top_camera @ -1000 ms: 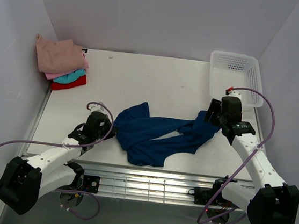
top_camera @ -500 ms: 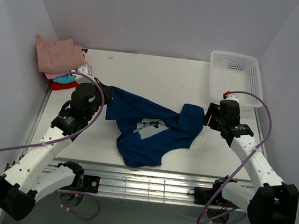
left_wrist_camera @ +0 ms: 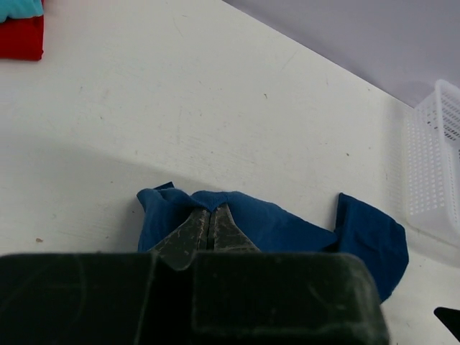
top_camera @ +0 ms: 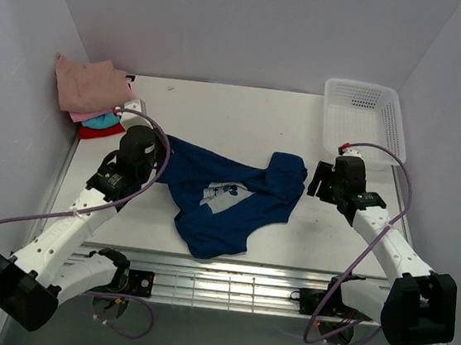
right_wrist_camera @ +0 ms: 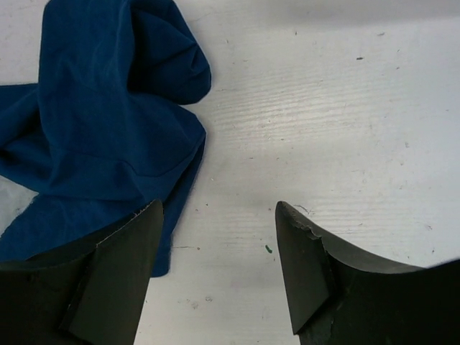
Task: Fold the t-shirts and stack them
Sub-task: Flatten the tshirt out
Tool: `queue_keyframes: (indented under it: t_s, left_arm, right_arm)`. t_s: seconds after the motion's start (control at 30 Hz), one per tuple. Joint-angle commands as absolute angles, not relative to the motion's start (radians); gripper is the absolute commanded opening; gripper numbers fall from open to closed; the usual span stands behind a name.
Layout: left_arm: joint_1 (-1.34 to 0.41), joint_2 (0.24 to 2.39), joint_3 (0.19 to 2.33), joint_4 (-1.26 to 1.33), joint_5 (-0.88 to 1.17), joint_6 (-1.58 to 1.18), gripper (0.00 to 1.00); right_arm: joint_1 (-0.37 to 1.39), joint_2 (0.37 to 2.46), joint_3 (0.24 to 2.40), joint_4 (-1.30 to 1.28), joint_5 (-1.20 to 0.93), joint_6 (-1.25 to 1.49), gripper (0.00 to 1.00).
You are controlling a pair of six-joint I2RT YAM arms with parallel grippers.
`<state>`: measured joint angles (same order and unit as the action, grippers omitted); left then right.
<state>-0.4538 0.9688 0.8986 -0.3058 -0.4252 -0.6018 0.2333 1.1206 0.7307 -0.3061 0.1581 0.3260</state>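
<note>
The navy blue tee (top_camera: 232, 198) lies crumpled in the middle of the table, its pale chest print (top_camera: 221, 195) partly showing. My left gripper (top_camera: 165, 145) is shut on the tee's left edge; in the left wrist view (left_wrist_camera: 208, 212) the closed fingers pinch navy cloth (left_wrist_camera: 273, 223). My right gripper (top_camera: 317, 182) is open and empty just right of the tee; in the right wrist view (right_wrist_camera: 219, 215) the cloth (right_wrist_camera: 100, 136) lies left of the fingers, over bare table. The stack of folded tees (top_camera: 93, 94), dusty-pink over pink, teal and red, sits at the back left corner.
The white mesh basket (top_camera: 361, 121) stands at the back right, also seen in the left wrist view (left_wrist_camera: 435, 172). The table's near edge meets a metal rail (top_camera: 227, 276). Walls close in on the left, back and right.
My left gripper has carried the tee's left edge up and back from the near left. My right gripper has stayed open; the tee's right part lies beside it.
</note>
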Motion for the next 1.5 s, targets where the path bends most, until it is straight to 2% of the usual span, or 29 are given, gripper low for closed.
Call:
queue_keyframes:
  t_s: [0.0,0.23,0.37,0.4,0.43,0.47,0.7,0.83,1.07,1.3,1.47]
  left_arm:
    - [-0.454,1.003,0.87,-0.292,-0.51,-0.606,0.0]
    - [-0.445,1.143,0.75,-0.183,-0.661,-0.64,0.0]
    - [-0.442,1.2,0.701,-0.182,-0.663,-0.676,0.45]
    - [-0.442,1.184,0.69,-0.202,-0.654,-0.705,0.67]
    - [-0.442,1.168,0.677,-0.215,-0.646,-0.721,0.73]
    - [-0.442,1.149,0.649,-0.227,-0.629,-0.735,0.75]
    - [-0.446,0.985,0.523,-0.302,-0.525,-0.787,0.77]
    - [-0.446,1.02,0.48,-0.29,-0.535,-0.799,0.75]
    - [-0.446,1.146,0.469,-0.169,-0.529,-0.77,0.59]
    - [-0.445,1.189,0.477,-0.146,-0.557,-0.761,0.57]
    - [-0.446,1.161,0.477,-0.185,-0.561,-0.779,0.6]
  right_arm:
    - [0.235,1.15,0.698,-0.244,0.104,0.334,0.69]
    - [0.242,1.126,0.683,-0.241,0.094,0.336,0.69]
    - [0.245,1.097,0.68,-0.255,0.089,0.334,0.69]
    - [0.245,1.085,0.678,-0.256,0.09,0.334,0.69]
    - [0.247,1.08,0.677,-0.258,0.091,0.333,0.69]
    - [0.247,1.077,0.672,-0.258,0.095,0.334,0.69]
    - [0.25,1.077,0.657,-0.236,0.08,0.357,0.69]
    - [0.256,1.083,0.647,-0.219,0.077,0.37,0.69]
    - [0.262,1.08,0.644,-0.224,0.084,0.367,0.69]
    - [0.264,1.071,0.647,-0.241,0.11,0.354,0.69]
    - [0.264,1.089,0.646,-0.233,0.103,0.356,0.69]
